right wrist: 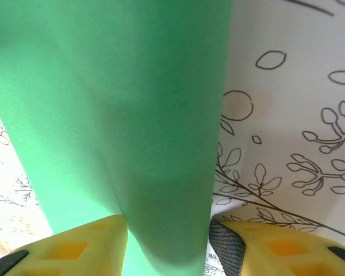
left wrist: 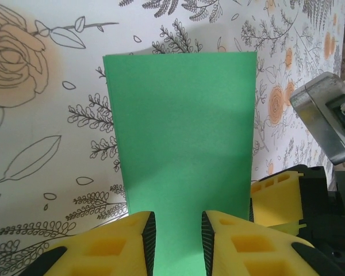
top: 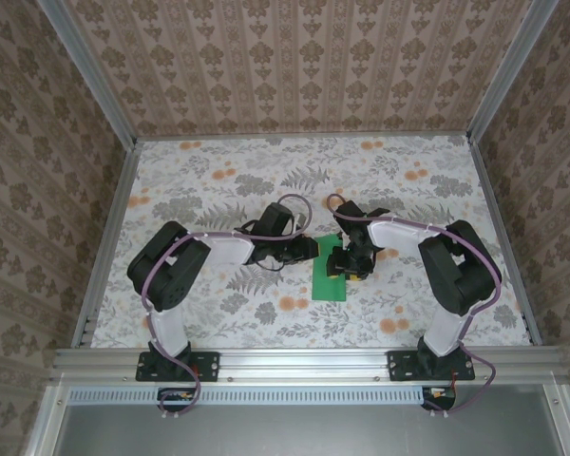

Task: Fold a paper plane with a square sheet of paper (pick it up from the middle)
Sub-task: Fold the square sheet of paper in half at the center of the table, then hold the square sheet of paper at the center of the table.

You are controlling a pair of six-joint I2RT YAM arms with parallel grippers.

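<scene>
Fingers of the left gripper [left wrist: 177, 224] stood slightly apart over the folded bright green paper sheet [left wrist: 181, 132] on floral cloth [left wrist: 46, 172]; right gripper [right wrist: 168, 230] fingers flanked it, grip unclear.

No writing, label, brand mark, number or sign can be read in any of the views. The thin bright green sheet of paper [left wrist: 184, 144] is blank, and the grey-and-orange floral cloth [top: 218, 180] under it bears only drawn leaves and blossoms. The brown patterned walls [top: 294, 57] carry ornament alone.
</scene>
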